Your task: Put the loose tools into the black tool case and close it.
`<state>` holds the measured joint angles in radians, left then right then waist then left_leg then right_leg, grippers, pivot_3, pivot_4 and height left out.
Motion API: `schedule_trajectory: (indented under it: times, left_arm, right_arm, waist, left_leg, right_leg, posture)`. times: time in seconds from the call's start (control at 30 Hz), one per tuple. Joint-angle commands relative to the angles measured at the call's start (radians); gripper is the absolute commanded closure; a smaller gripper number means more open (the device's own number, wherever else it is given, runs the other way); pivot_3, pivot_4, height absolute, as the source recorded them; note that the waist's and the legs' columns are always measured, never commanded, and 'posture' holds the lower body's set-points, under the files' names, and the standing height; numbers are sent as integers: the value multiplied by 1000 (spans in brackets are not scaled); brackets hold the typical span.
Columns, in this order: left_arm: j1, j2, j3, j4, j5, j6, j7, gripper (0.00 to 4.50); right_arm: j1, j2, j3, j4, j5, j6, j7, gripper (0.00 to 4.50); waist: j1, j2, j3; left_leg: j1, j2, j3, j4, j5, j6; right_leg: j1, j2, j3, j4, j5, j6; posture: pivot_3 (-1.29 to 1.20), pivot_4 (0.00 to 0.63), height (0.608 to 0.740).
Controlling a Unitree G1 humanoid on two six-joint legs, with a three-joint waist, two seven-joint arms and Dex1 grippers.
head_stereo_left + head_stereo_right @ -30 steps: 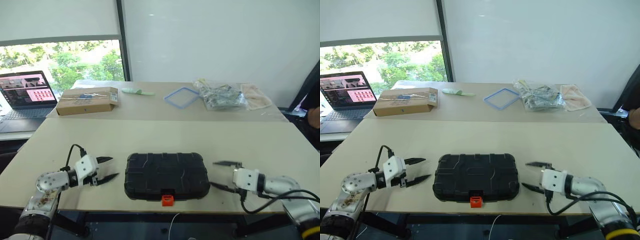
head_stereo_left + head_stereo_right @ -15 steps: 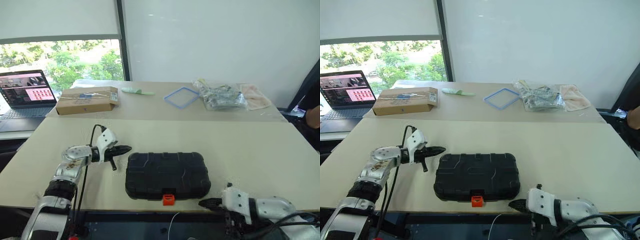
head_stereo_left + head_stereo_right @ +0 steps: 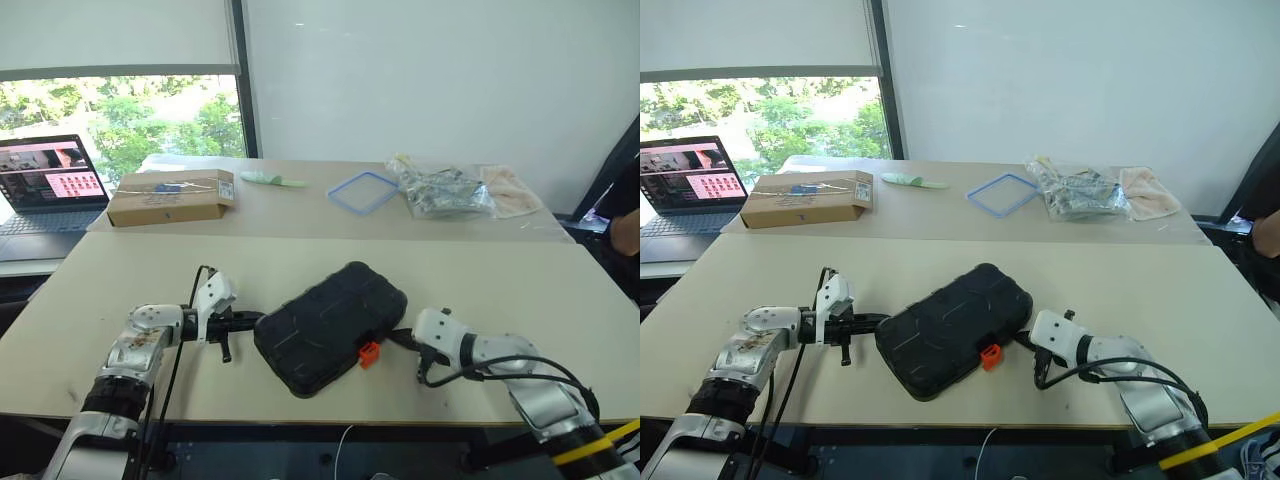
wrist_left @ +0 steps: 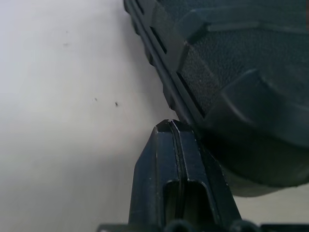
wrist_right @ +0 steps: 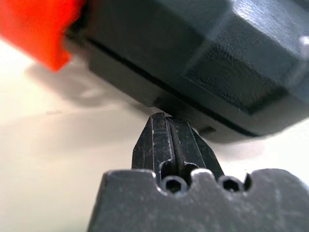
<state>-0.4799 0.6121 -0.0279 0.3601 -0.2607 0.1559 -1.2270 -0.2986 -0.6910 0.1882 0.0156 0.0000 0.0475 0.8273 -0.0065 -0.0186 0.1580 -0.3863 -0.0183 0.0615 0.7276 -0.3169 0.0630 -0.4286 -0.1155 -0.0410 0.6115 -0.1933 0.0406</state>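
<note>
1. Long beige table (image 3: pixel 520 290): we stand at its six o'clock edge; a second beige table (image 3: pixel 300 215) adjoins at twelve.
2. Flat black ribbed plastic tool case (image 3: pixel 330 325): closed, lying skewed at table centre-front, its small orange latch (image 3: pixel 369 353) facing five o'clock.
3. Open laptop (image 3: pixel 45 185), ten o'clock.
4. Brown cardboard box (image 3: pixel 170 197), eleven o'clock.
5. Crumpled clear plastic bag (image 3: pixel 440 192) and blue-rimmed square lid (image 3: pixel 362 192), one o'clock.
6. Left gripper (image 3: pixel 243 320): we see it reach in level from nine o'clock, fingers pressed together, tip at the case's corner.
7. Right gripper (image 3: pixel 400 340): from three o'clock, fingers pressed together, tip against the case's edge beside the latch.
</note>
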Motion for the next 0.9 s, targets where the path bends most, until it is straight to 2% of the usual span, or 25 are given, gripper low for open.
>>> schedule_trajectory:
  times: [0.03,0.17,0.33,0.57,0.9]
  left_arm:
    - [13,8,62,-72,-15,6,86,4500]
    - [-30,-6,132,-122,-107,58,114,4500]
    - [-118,-17,70,-172,-146,153,50,4500]
    - [-248,-64,-111,-104,-36,151,-2,4500]
    - [-304,-132,-248,43,123,125,36,4500]
  right_arm:
    - [-11,-16,-38,16,15,-45,23,4413]
    - [108,-86,-82,-111,88,71,94,4413]
    - [229,-70,-84,-300,152,192,79,4413]
    - [298,5,-33,-396,147,335,10,4413]
    - [250,125,48,-387,125,399,-65,4413]
  waist:
    - [3,0,0]
    - [12,0,0]
    - [20,0,0]
    - [14,0,0]
    - [-6,-1,-1]
  left_leg:
    - [-1,0,0,0,0,0]
    - [-1,0,-1,0,0,0]
    - [0,0,-3,1,0,0]
    - [3,0,-1,1,0,0]
    - [8,1,-1,1,0,0]
  right_leg:
    - [0,0,0,-1,0,0]
    - [0,0,-1,-1,0,0]
    - [4,-1,-3,-1,0,1]
    - [5,2,0,0,0,1]
    - [7,3,2,-1,0,0]
  posture:
    - [0,150,740]
    - [0,150,740]
    - [0,150,740]
    - [0,150,740]
    - [0,150,740]
